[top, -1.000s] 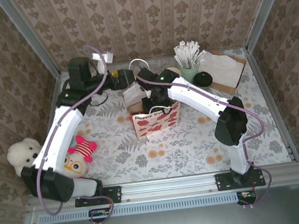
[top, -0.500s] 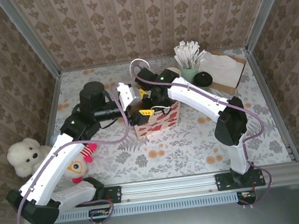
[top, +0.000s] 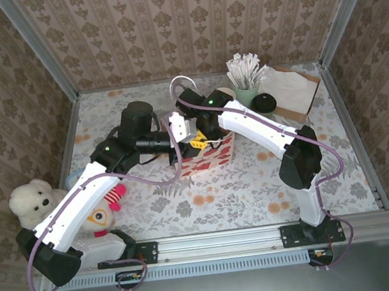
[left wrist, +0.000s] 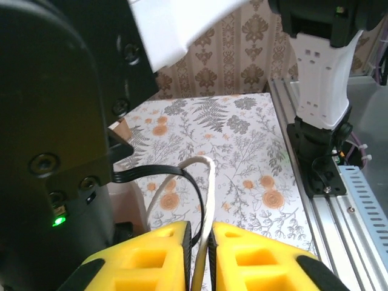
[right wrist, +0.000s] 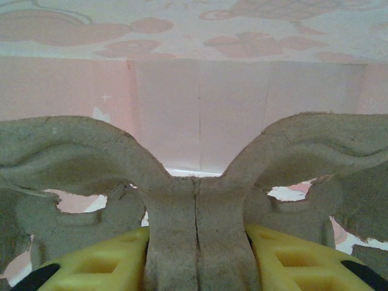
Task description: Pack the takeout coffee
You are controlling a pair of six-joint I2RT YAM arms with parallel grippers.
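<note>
The takeout coffee (top: 265, 102), a small dark cup with a black lid, stands at the back right beside the stirrer cup. A red-and-white gift bag (top: 206, 157) stands mid-table. My left gripper (top: 195, 140) is at the bag's top edge. In the left wrist view, that gripper (left wrist: 199, 229) is shut on the bag's white cord handle (left wrist: 210, 182). My right arm (top: 248, 122) reaches down into the bag. Its gripper (right wrist: 195, 242) is shut on the middle rib of a grey pulp cup carrier (right wrist: 194, 194), with the bag's pink inner wall (right wrist: 200, 103) just behind.
A mint-green cup of white stirrers (top: 246, 87) and brown paper with napkins (top: 292, 92) lie at the back right. Two plush toys (top: 32, 200) (top: 108, 197) sit at the left. A black cable (left wrist: 182, 173) loops beside the handle.
My left arm has swung from the back left over to the bag, and its gripper has closed from wide open onto the cord handle. The right arm has not moved.
</note>
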